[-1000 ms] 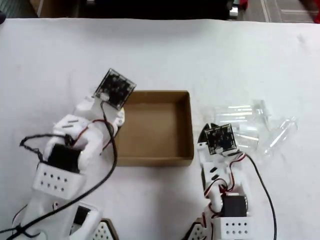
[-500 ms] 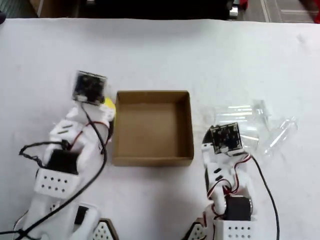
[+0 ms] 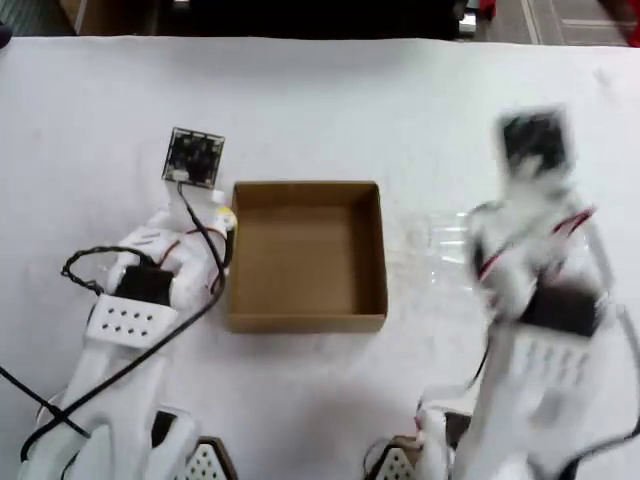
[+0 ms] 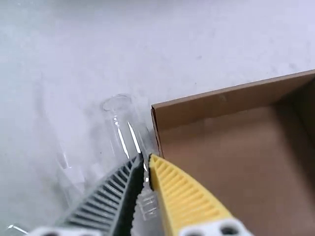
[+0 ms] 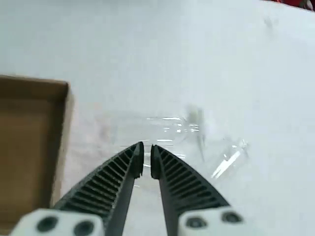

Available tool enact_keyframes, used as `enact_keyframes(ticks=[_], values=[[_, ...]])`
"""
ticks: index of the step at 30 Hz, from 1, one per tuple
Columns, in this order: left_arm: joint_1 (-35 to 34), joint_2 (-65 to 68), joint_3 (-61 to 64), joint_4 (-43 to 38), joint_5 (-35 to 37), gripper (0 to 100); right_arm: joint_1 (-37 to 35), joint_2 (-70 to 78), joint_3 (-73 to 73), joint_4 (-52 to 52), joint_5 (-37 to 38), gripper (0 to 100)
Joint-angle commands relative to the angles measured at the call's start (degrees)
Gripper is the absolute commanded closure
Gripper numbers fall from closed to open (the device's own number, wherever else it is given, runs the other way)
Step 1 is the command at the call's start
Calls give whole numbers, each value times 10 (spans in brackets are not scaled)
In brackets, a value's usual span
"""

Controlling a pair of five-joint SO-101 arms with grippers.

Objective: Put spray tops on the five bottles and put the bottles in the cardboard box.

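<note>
Status: cardboard box (image 3: 305, 320) sits in the middle of the bench (image 3: 320, 100), open side up. No bottle in it yet, so I'd call the task barely started.

Left hand (image 4: 146, 164) is at 9 o'clock of the box, just outside its wall, fingers together with only a sliver between them. One clear bottle (image 4: 119, 125) lies on its side under those tips, along the box wall, mouth uncapped. The gap looks too thin to hold the body. It may be nipping the rim, but clear on white is hard to call. Lying beside the box probably keeps the bottle in easy reach for capping, then a short hop in.

Right hand (image 5: 146, 155) is at 3 o'clock of the box, up off the bench, fingers near-closed on nothing, aimed at the clear pile (image 5: 172, 125) lying there. Can't split bottles from spray tops in that pile. The hand has to open before any pick, and clear round parts look prone to roll.
</note>
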Motion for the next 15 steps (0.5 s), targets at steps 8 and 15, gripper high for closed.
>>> enact_keyframes(ticks=[8,15], values=[[-4,1,11,-75,7,978,144,389,-307,30,-102,911],[-4,1,40,-123,6,978,163,541,-366,43,-250,825]])
